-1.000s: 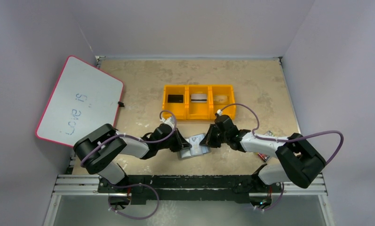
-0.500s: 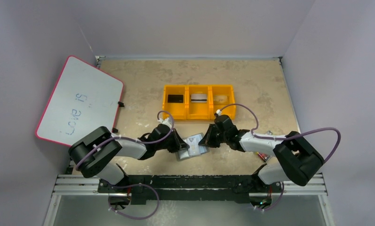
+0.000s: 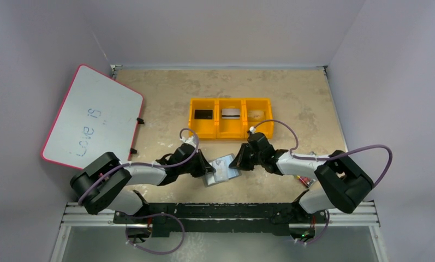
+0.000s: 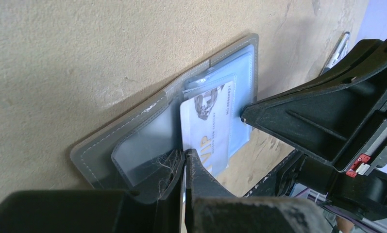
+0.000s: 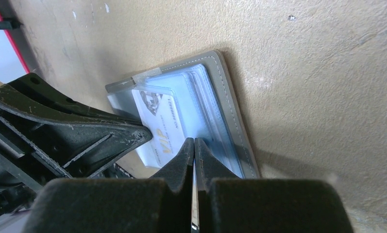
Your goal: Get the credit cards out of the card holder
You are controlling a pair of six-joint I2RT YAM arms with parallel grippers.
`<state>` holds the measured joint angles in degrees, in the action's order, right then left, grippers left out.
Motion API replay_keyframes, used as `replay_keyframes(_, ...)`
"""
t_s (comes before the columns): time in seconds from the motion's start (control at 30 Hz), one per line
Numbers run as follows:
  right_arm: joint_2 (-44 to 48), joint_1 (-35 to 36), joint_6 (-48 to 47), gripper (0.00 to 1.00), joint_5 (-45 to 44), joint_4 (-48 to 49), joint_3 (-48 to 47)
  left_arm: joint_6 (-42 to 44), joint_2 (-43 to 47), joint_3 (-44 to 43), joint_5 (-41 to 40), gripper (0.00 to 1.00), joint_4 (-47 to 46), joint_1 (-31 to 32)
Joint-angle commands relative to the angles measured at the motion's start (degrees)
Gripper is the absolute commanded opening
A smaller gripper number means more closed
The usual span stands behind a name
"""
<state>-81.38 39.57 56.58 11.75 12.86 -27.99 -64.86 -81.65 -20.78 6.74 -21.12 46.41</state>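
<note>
The dark-grey card holder (image 3: 224, 172) lies open between my two grippers, its pale blue pockets up. A pale credit card marked "VIP" (image 4: 208, 127) sticks partway out of a pocket. My left gripper (image 4: 186, 154) is shut on that card's near edge. My right gripper (image 5: 194, 141) is shut on the holder's (image 5: 230, 107) pocket side, next to the card (image 5: 157, 121). In the top view the left gripper (image 3: 204, 167) is at the holder's left and the right gripper (image 3: 237, 162) at its right. A black card (image 3: 203, 114), a silver-white card (image 3: 230, 113) and a beige card (image 3: 254, 114) lie in the yellow bin.
The yellow three-part bin (image 3: 217, 131) stands just behind the grippers. A whiteboard with a red rim (image 3: 92, 117) leans at the far left. A pack of crayons (image 3: 304, 178) lies under the right arm. A pen (image 4: 338, 46) lies beyond the holder.
My left gripper has drawn back to the left with the VIP card, which has slid further out of its pocket. The holder has shifted and turned slightly. The right gripper has kept its hold.
</note>
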Motion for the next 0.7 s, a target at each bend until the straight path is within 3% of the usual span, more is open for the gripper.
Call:
replay_keyframes(0.0, -2.4, -0.2, -2.7, 0.0, -3.6, -7.0, 1.5, 3.6, 0.7, 1.8, -4.6, 0.0, 9.9, -0.9)
replay_keyframes(0.1, 0.0, -0.2, -4.4, 0.0, -3.7, -5.0, 1.1, 3.5, 1.2, 2.1, -4.6, 0.0, 10.2, -0.9)
replay_keyframes(0.23, 2.5, -0.2, -7.1, 0.16, 3.6, 0.9, 1.8, 3.1, 1.4, 2.7, -4.8, 0.0, 8.4, -0.9)
replay_keyframes(0.67, 6.4, 0.6, -4.2, 0.27, 10.1, 2.5, 5.0, -5.8, -4.9, 7.1, -4.9, 0.0, -9.3, -0.9)
